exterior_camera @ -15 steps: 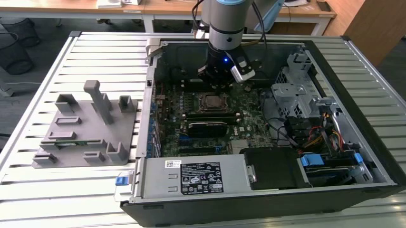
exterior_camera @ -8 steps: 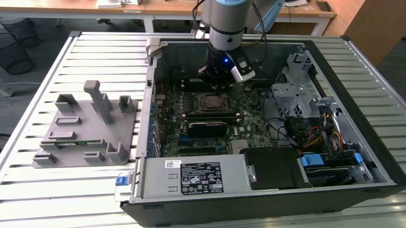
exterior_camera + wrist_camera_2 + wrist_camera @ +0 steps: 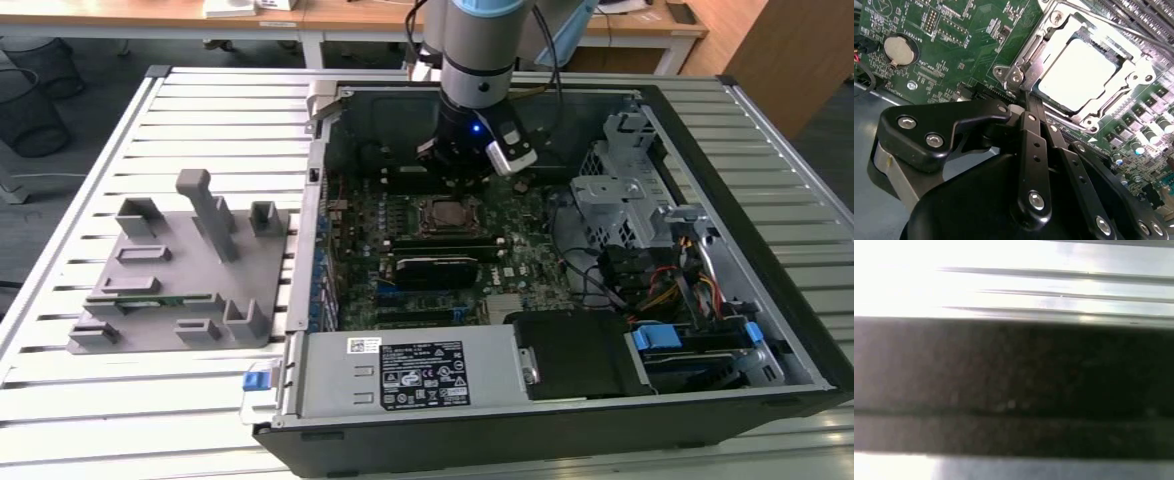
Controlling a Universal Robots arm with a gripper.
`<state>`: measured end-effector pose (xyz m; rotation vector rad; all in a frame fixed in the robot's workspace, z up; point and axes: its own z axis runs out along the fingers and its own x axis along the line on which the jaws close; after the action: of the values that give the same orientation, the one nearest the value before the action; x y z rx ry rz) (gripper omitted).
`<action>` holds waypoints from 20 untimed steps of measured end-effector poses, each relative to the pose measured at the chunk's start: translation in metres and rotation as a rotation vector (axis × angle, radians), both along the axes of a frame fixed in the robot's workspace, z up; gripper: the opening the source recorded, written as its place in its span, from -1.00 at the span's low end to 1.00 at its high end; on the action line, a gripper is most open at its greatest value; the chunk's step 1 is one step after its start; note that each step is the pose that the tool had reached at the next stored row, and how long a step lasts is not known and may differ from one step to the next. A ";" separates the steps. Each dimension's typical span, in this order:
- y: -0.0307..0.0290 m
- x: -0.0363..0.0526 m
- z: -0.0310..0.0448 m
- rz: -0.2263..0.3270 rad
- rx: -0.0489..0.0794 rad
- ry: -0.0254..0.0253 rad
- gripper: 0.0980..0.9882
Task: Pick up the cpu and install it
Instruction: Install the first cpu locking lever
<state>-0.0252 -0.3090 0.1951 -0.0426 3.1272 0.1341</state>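
The second wrist view is showing the cpu (image 3: 1081, 75) sitting bright and silvery inside the socket frame (image 3: 1019, 75) at the upper right of the frame. The gripper (image 3: 1029, 102) is hanging just beside the frame's near corner, its black fingers (image 3: 1031, 145) pressed together with nothing between them.

In the exterior view the arm (image 3: 477, 60) is reaching down into the open computer case (image 3: 747, 330) at the upper middle, above the motherboard (image 3: 527, 250). I'd guess the chip could be lying slightly crooked; any sideways nudge from the closed tips might be shifting it. The coin battery (image 3: 900, 50) and small components are crowding the board nearby. The grey holder block (image 3: 187, 270) is standing well apart on the slatted table (image 3: 80, 420), at the left.
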 end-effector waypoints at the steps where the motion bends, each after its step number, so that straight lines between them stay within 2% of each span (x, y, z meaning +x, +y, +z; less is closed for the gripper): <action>1: 0.0000 -0.0001 0.0002 0.000 0.003 0.0002 -0.98; 3: 0.0012 0.0006 0.0012 0.000 0.009 -0.0022 -0.98; 8: 0.0010 0.0006 0.0125 0.000 0.008 -0.0014 -0.98; 20: -0.0049 0.0008 0.0128 0.000 0.008 -0.0013 -0.98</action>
<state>-0.0244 -0.3139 0.2079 -0.0424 3.1252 0.1464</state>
